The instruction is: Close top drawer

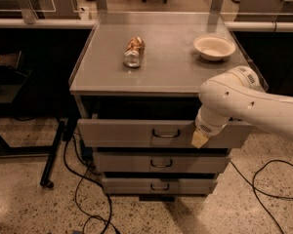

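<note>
One wide grey metal top drawer [117, 133] juts out below the grey tabletop [171, 72]. The pale end effector [200, 139] sits against its front panel, right of the dark wire handle [166, 133]; clenched or released, I cannot tell. Pushing off-centre could skew and jam it.

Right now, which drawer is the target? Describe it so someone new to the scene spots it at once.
Find the grey cabinet with a can and bowl on top. The top drawer sits right under that surface, the gripper at its front, right of the handle. Unlike the two drawers below, it is wider, taller and juts out.
</note>
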You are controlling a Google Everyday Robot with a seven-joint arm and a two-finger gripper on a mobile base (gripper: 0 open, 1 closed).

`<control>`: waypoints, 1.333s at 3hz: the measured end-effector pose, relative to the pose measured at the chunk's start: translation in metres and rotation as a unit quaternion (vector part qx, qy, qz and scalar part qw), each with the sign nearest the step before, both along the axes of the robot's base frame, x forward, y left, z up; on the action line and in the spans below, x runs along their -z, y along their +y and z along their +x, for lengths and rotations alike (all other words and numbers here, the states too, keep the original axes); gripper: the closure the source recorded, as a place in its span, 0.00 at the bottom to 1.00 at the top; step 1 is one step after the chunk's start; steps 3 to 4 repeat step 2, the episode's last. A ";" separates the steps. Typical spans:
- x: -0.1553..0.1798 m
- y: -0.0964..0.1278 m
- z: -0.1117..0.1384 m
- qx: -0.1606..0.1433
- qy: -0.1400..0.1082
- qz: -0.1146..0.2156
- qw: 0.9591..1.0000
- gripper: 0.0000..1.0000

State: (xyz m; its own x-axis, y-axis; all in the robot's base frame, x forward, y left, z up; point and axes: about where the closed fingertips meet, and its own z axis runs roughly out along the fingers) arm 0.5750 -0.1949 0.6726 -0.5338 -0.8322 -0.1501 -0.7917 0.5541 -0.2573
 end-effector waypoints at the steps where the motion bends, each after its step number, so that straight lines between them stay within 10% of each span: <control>1: 0.000 0.000 0.000 0.000 0.000 0.000 1.000 0.00; 4: 0.000 0.000 0.000 0.000 0.000 0.000 1.000 0.00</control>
